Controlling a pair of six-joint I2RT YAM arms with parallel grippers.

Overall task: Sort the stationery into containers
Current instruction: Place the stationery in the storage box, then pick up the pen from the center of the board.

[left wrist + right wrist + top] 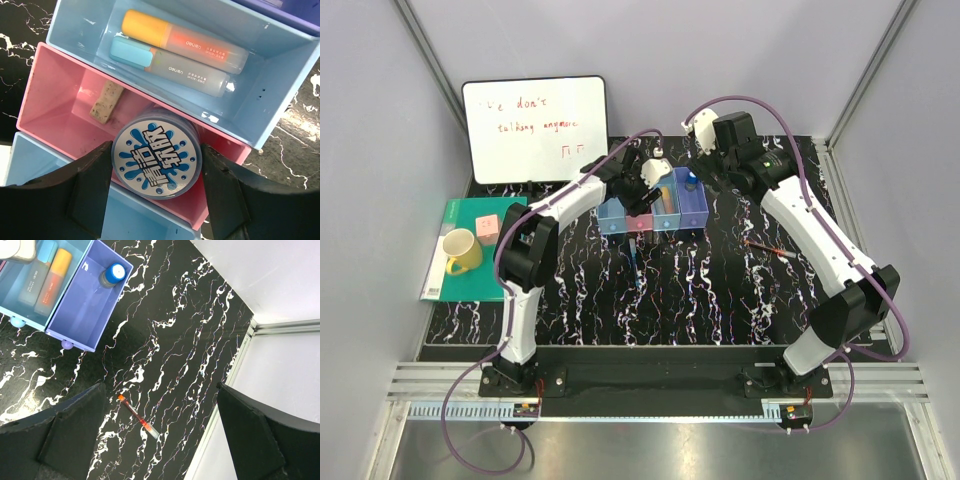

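Note:
The round white-blue lidded tub (156, 161) hangs over the near wall of the pink bin (55, 100), with my left gripper (156, 146) shut on its sides. A beige piece (106, 101) lies in that pink bin. The light blue bin (280, 75) beside it holds an orange marker (185, 42) and a blue one (170, 70). The purple bin (80, 315) holds the blue-capped grey cylinder (114, 274). My right gripper (161, 387) is open, high over the orange pen (138, 417) on the mat. A blue pen (635, 262) lies in front of the containers (655, 212).
A whiteboard (535, 130) stands at the back left. On the left, a green notebook (470, 215) carries a yellow mug (462, 250) and a pink cube (488, 228). A metal rail (250, 340) marks the mat's right edge.

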